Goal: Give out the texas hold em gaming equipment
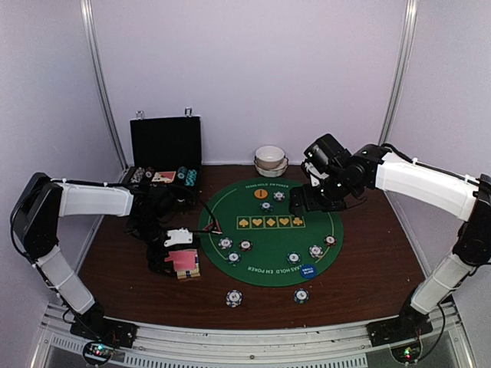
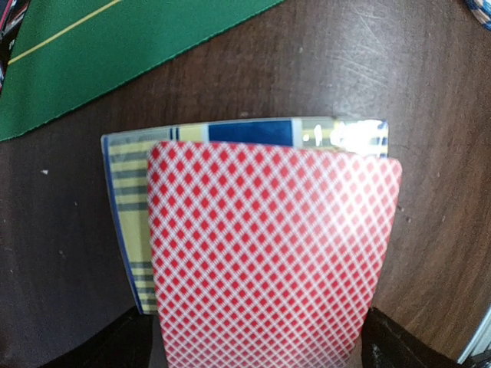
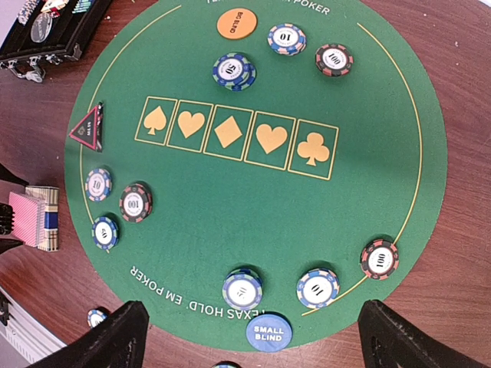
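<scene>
Green mat point(image 1: 272, 239) sits mid-worktop point(image 1: 368, 261) with chips point(image 1: 294, 258) dotted round it, an orange button point(image 1: 261, 194) at the far side and a blue button point(image 1: 307, 270) at the near edge, plus two loose chips point(image 1: 234, 297) off the mat toward the front. Left tool point(image 1: 170, 254) is down just left of the mat, right at a pink-backed card stack point(image 1: 185, 261), and the right tool point(image 1: 303, 201) hangs over the mat's far right part. Open black case point(image 1: 165, 146) and white bowls point(image 1: 270, 159) are at the back.

The poker mat point(image 1: 268, 249) lies on the table point(image 1: 376, 253); the hinged case point(image 1: 165, 146) stands behind-left of it, the bowls point(image 1: 270, 159) behind. The playing cards point(image 1: 185, 261) lie left of the mat; 2 poker chips point(image 1: 234, 297) before it.
</scene>
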Available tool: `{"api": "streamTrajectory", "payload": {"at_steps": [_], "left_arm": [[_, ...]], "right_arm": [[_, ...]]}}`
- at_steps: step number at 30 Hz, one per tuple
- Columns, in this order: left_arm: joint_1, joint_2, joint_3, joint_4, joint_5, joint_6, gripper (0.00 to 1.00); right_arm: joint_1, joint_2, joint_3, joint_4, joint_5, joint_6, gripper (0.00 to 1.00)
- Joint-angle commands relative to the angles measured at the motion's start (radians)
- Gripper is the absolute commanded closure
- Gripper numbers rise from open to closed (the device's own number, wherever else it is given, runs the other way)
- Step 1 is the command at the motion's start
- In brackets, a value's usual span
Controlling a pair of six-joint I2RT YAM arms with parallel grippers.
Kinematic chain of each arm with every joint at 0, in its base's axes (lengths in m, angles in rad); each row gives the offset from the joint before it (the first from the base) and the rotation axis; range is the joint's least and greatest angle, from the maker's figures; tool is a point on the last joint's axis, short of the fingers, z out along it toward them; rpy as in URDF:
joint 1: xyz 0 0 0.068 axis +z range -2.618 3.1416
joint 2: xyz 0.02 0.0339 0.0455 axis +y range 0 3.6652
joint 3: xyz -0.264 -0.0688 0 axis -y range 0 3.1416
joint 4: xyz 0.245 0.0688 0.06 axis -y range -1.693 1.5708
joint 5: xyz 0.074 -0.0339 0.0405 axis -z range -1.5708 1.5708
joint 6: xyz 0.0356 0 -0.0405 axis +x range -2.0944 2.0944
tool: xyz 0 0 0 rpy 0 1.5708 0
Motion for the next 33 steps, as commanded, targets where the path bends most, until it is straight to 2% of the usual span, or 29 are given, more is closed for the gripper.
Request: {"api": "streamTrajectory", "payload": {"at_steps": [1,24,33], "left_arm": [[-0.008,0.02,-0.015,0.068,-0.008,0.001,0.03],[-0.007,-0.058,0.017,0.019,-0.05,0.027,0.03],[-0.006,-0.02,0.044,-0.005,-0.058,0.077,0.02]], "right_arm": [[0.004,-0.023,-0.006,0.003,0.003,0.001,0.0],[0.004,-0.003,-0.002,0.005,-0.024,-0.018,0.01],[0.005,-0.003,-0.008,0.004,-0.027,-0.018,0.01]]}}
